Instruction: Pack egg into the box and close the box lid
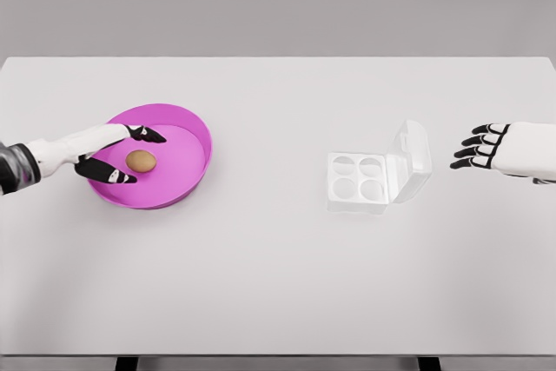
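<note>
The left hand [111, 155], fingers spread, is reaching around the egg [141, 161] in the bowl [193, 128] at nine o'clock, needing to close next.

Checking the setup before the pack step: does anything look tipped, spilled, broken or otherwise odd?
Nothing stands out. The egg lies whole in the pink bowl, between the left hand's open fingers. The box sits flat, lid open, four cups empty. The right hand is beside it, open.
</note>
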`<state>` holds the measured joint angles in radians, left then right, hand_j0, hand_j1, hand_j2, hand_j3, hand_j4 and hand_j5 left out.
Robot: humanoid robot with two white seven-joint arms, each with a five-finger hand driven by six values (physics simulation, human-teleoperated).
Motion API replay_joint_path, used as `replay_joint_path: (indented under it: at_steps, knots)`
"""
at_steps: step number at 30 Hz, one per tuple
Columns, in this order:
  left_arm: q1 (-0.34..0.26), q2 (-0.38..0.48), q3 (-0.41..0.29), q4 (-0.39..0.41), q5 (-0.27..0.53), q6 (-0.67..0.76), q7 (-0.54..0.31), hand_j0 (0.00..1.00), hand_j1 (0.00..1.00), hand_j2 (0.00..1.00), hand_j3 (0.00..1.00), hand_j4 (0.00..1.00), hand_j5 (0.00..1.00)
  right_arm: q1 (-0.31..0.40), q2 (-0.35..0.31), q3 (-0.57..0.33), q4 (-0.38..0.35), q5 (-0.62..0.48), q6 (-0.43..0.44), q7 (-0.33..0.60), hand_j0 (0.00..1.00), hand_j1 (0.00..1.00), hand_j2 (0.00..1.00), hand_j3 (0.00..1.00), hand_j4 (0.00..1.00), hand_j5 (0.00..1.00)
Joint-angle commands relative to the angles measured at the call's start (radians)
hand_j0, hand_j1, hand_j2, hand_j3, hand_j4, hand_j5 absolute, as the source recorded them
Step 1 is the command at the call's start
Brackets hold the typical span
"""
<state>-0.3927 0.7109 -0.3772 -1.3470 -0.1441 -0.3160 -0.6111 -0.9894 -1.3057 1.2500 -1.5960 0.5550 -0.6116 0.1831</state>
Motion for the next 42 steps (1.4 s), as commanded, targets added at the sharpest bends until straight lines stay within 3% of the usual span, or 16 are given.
replay_joint_path:
  at_steps: [1,12,26,42]
  knots:
    - [0.0,-0.013,0.006,0.002,-0.014,0.002,0.0,0.81,0.81,0.81,0.81,0.81,0.81,0.0,0.0,-0.001,0.001,-0.004,0.001,-0.001,1.0,1.0,1.0,1.0,1.0,1.0]
    - [0.002,-0.016,0.006,0.002,-0.022,0.002,0.0,0.73,0.73,0.73,0.73,0.73,0.73,0.0,0.016,-0.017,0.001,-0.006,0.001,0.001,1.0,1.0,1.0,1.0,1.0,1.0]
    - [0.009,-0.019,0.004,0.023,-0.023,0.003,0.0,0.73,0.73,0.73,0.73,0.73,0.73,-0.003,0.042,-0.038,-0.001,-0.007,0.001,0.001,1.0,1.0,1.0,1.0,1.0,1.0]
    - [0.009,-0.019,0.004,0.029,-0.022,0.002,0.0,0.54,0.54,0.54,0.54,0.54,0.54,-0.001,0.043,-0.046,0.001,-0.004,0.001,0.001,1.0,1.0,1.0,1.0,1.0,1.0]
